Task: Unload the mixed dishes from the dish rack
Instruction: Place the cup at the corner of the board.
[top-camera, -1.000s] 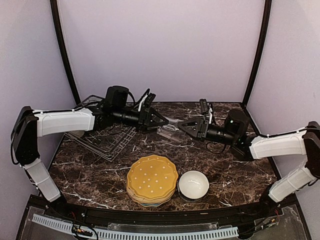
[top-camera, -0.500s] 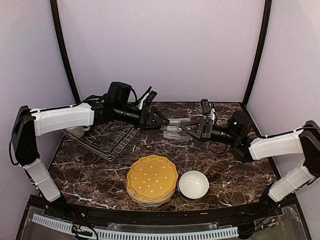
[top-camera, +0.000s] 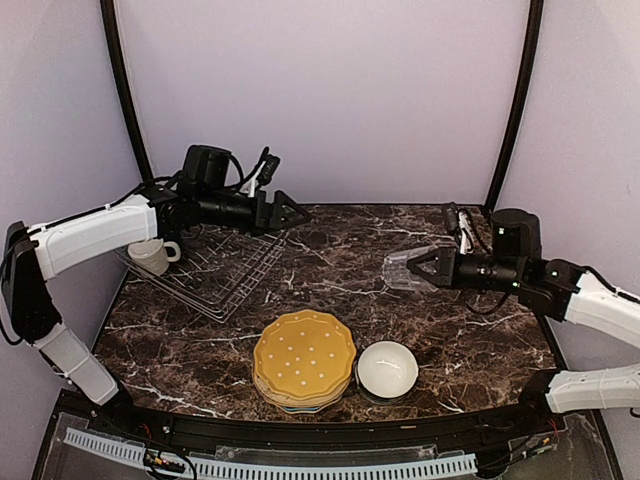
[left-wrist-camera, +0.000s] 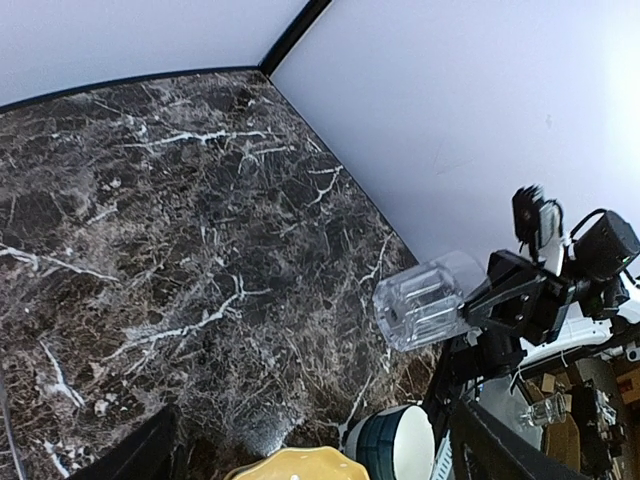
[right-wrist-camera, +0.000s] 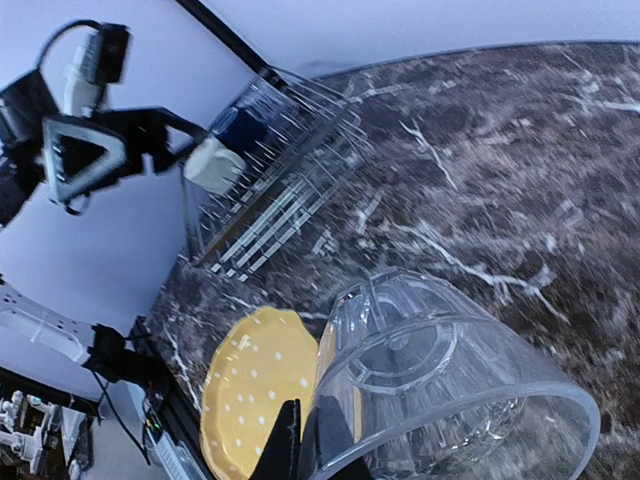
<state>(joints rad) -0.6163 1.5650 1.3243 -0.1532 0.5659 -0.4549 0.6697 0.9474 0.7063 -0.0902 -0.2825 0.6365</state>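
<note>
Far left of the top view, a cream mug (top-camera: 150, 255) is sitting at the left end of the silver wire dish rack (top-camera: 215, 275), which is resting on the dark marble table (top-camera: 330, 300) at middle left. In the right wrist view a dark blue mug (right-wrist-camera: 240, 125) is sitting in the rack just beside the cream one. The left gripper (top-camera: 296, 212) is hovering over the rack's far right corner, jaws spread wide, nothing between them; in the left wrist view its fingers (left-wrist-camera: 140, 460) are showing far apart at the bottom corners. Bottom centre, a yellow scalloped white-dotted plate (top-camera: 304, 358) is topping a short stack; the lower plates' colours are hard to tell. Just right of it, touching or nearly so, a white bowl (top-camera: 387, 368) is sitting upright. Right of centre, a clear glass tumbler (top-camera: 405, 270) is hanging sideways above the table, base pointing left, with the right gripper (top-camera: 435, 266) pinching its rim wall, jaws closed narrow on the glass.
</note>
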